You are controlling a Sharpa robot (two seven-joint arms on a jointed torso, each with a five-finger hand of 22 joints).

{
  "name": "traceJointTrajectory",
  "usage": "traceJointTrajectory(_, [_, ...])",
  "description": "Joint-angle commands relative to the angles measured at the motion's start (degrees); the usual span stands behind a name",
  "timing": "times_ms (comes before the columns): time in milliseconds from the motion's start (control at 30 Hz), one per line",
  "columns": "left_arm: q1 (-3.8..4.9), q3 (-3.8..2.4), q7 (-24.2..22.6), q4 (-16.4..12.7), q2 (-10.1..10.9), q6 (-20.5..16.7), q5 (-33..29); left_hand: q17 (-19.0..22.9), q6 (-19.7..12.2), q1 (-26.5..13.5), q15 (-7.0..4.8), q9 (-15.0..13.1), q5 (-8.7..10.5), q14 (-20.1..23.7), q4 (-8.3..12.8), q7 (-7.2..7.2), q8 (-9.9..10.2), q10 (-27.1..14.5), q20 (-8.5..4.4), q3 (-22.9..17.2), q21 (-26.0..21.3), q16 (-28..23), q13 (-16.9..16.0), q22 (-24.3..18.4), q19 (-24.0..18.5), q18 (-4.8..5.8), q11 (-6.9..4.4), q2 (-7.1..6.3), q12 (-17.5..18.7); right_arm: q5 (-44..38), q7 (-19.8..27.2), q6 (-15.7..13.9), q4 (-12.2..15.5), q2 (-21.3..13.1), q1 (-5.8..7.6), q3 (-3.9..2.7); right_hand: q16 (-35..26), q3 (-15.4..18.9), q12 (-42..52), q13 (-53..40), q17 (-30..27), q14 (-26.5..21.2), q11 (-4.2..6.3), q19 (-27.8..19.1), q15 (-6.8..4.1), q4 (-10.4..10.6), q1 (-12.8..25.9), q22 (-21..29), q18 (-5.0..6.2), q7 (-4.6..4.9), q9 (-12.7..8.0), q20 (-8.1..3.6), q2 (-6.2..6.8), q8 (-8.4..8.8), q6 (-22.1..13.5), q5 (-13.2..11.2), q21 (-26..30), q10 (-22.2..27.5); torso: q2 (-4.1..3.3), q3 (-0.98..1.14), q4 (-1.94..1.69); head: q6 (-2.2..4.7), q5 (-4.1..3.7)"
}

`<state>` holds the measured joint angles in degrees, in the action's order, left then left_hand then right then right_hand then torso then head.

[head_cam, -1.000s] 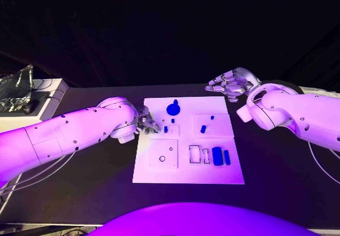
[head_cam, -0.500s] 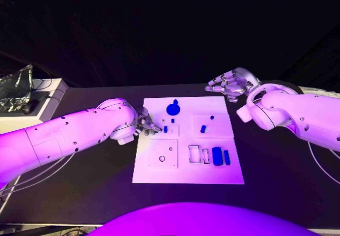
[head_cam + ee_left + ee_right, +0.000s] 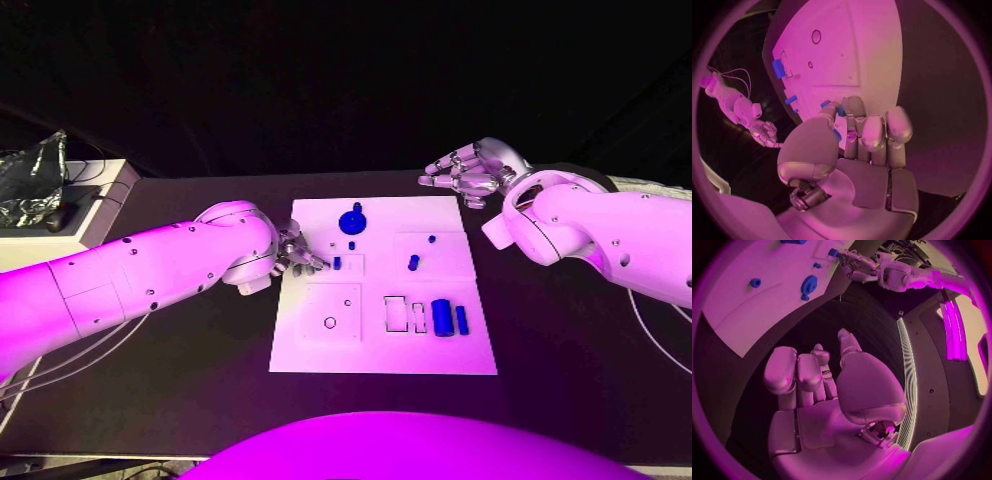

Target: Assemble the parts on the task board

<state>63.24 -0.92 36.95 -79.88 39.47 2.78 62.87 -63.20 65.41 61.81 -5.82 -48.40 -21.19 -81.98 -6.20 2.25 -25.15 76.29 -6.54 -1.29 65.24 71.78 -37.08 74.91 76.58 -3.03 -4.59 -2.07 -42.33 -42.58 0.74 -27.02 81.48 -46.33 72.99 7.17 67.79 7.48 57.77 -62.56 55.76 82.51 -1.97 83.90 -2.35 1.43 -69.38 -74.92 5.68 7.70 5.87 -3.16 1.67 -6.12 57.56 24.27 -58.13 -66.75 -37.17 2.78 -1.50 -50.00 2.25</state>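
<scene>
Head view: the task board [image 3: 384, 345] lay in the middle of the table [image 3: 173, 400]. The left hand [image 3: 299, 251] sat at the board's left edge, fingertips touching a small blue part [image 3: 336, 263]. The right hand [image 3: 464, 172] hovered off the board's far right corner, holding nothing. A round blue part [image 3: 352, 221] stood near the board's far edge; two blue bars [image 3: 450, 318] lay toward its near right.

Left wrist view: the left hand [image 3: 856, 145] had fingers drawn together, pinching a blue part [image 3: 837, 135] against the thumb, just above the board [image 3: 873, 55].

Right wrist view: the right hand [image 3: 817, 385] was loosely spread and empty, beside the board [image 3: 748, 315].

Judgement: the pinch should stay firm and the part upright, lowered straight over its slot without twisting.
</scene>
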Motion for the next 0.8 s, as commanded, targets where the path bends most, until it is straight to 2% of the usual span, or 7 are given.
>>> traceJointTrajectory(33, [-0.11,0.04,0.2,-0.6,0.3,0.4,0.4,-0.1,0.2,0.9,-0.03,-0.1,0.20,-0.1,-0.7,-0.11,-0.3,0.0,0.12,5.5,-0.3,0.1,0.1,5.4,0.3,1.03,0.41,0.58,-0.3,-0.5,0.4,0.7,0.1,-0.1,-0.06,-0.03,-0.1,0.0,-0.3,0.1,-0.1,0.0,0.20,2.3,-0.26,-0.2,0.1,-7.7,-0.12,0.30,0.0,-0.19,0.12,0.35,0.0,-0.1,0.3,0.0,-0.03,-0.01,0.01,0.00,-0.06])
traceJointTrajectory(100, [-0.12,0.04,0.1,-1.0,0.5,0.3,0.3,0.0,0.2,1.4,-0.01,-0.1,0.80,0.0,-1.3,-0.28,-0.3,0.0,0.15,9.2,-0.3,0.1,0.1,5.4,0.3,1.03,0.40,0.92,-0.3,-0.5,0.4,0.7,0.1,-0.1,-0.06,-0.03,-0.1,0.0,-0.3,0.1,-0.1,0.0,0.20,2.3,-0.26,-0.2,0.1,-7.7,-0.12,0.30,0.0,-0.19,0.12,0.35,0.0,-0.1,0.3,0.0,-0.03,-0.01,0.01,0.00,-0.09])
traceJointTrajectory(167, [-0.12,0.04,0.0,-1.3,0.8,0.1,0.3,0.0,0.2,1.1,0.00,-0.1,5.27,0.0,-2.3,-0.35,-0.3,0.0,0.17,10.6,-0.3,0.1,0.1,5.5,0.3,1.02,0.41,0.74,-0.3,-0.5,0.3,0.7,0.1,-0.1,-0.07,-0.03,-0.1,0.0,-0.3,0.1,-0.1,0.0,0.20,2.3,-0.26,-0.2,0.1,-7.7,-0.12,0.30,0.0,-0.19,0.12,0.35,0.0,-0.1,0.3,0.0,0.00,-0.02,0.00,0.00,-0.06])
traceJointTrajectory(367, [-0.16,-0.05,-0.5,-2.3,1.5,-0.6,-0.1,0.0,0.2,1.9,0.02,-0.1,7.14,0.0,-4.1,-0.40,-0.3,-0.1,0.18,11.5,-0.4,0.0,0.1,5.4,0.3,0.99,0.45,0.35,-0.3,-0.5,0.3,0.8,0.1,-0.2,-0.09,-0.03,-0.1,0.0,-0.3,0.1,-0.1,0.0,0.20,2.3,-0.26,-0.2,0.1,-7.7,-0.12,0.30,0.0,-0.19,0.12,0.35,0.0,-0.1,0.3,0.0,0.02,-0.01,0.02,0.00,0.00])
traceJointTrajectory(467, [-0.35,-0.31,-0.7,-3.2,2.2,-0.8,-0.6,0.2,0.1,1.1,0.04,-0.1,15.12,0.0,-6.5,-0.51,-0.2,-0.2,0.18,10.3,-0.6,-0.1,0.1,5.4,0.2,0.97,0.50,-1.68,-0.3,-0.5,0.3,1.1,0.1,-0.2,-0.11,-0.03,-0.1,0.0,-0.3,0.1,-0.1,0.0,0.20,2.3,-0.26,-0.2,0.1,-7.7,-0.12,0.30,0.0,-0.19,0.12,0.35,0.0,-0.1,0.3,0.0,0.01,-0.01,0.00,0.00,0.00])
traceJointTrajectory(500, [-0.67,-0.64,-0.7,-3.7,2.7,-0.8,-0.8,0.3,0.1,1.3,0.02,0.0,18.14,0.0,-9.0,-0.57,-0.2,-0.2,0.19,7.8,-0.7,-0.2,0.1,5.4,0.2,0.98,0.51,-3.62,-0.3,-0.6,0.3,1.1,0.1,-0.3,-0.13,-0.02,-0.1,0.0,-0.3,0.1,-0.1,0.0,0.21,2.3,-0.26,-0.2,0.1,-7.7,-0.12,0.30,0.0,-0.19,0.16,0.35,0.0,-0.1,0.4,0.0,0.03,-0.04,0.00,0.00,-0.07])
traceJointTrajectory(800, [-3.62,-3.81,-2.4,-7.0,6.3,-0.9,-2.8,2.6,-2.0,5.7,0.23,-0.6,18.06,0.5,-5.3,-1.28,-0.8,-1.9,0.57,4.8,-3.8,-2.3,0.1,4.2,-1.4,0.51,1.17,-3.12,-0.2,-0.6,0.2,1.2,0.2,-0.6,-0.17,-0.02,-0.2,0.0,-0.4,0.1,-0.1,0.0,0.21,2.3,-0.26,-0.3,0.0,-7.7,-0.12,0.29,0.0,-0.19,0.22,0.35,0.0,-0.1,0.4,0.0,0.04,0.00,-0.01,0.00,-0.19])
